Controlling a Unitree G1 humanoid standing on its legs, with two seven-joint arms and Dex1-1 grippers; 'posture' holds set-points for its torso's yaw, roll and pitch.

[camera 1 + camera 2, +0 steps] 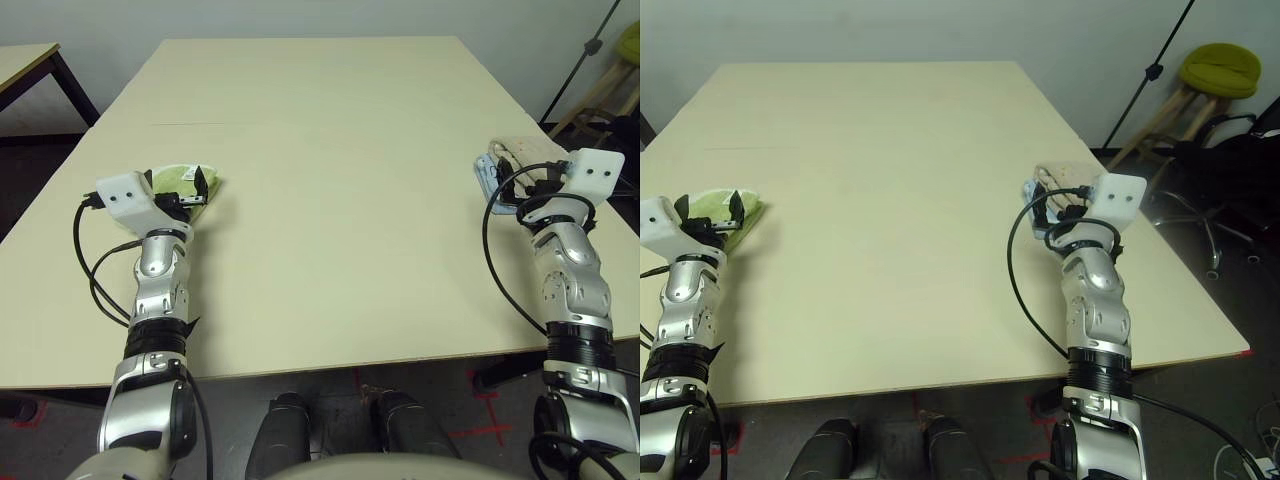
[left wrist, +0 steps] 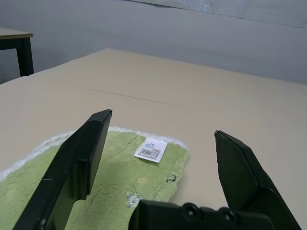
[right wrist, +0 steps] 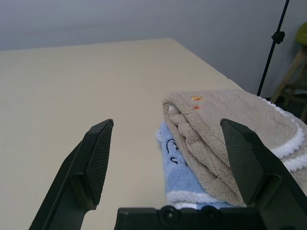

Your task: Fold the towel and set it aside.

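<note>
The beige towel (image 3: 225, 129) lies folded on a light blue cloth (image 3: 180, 165) near the table's right edge, its small orange motif facing up. My right gripper (image 3: 168, 122) is open just in front of this stack, its fingers apart on either side and touching neither cloth. In the head views the towel (image 1: 516, 150) shows just beyond my right wrist. My left gripper (image 2: 163, 125) is open low over a lime-green cloth (image 2: 139, 184) at the table's left side.
The pale wooden table (image 1: 320, 150) stretches wide between my arms. A small side table (image 1: 25, 60) stands far left. Off the right edge are a stool with a green cushion (image 1: 1218, 68), a stand pole (image 1: 1150, 80) and an office chair (image 1: 1225, 180).
</note>
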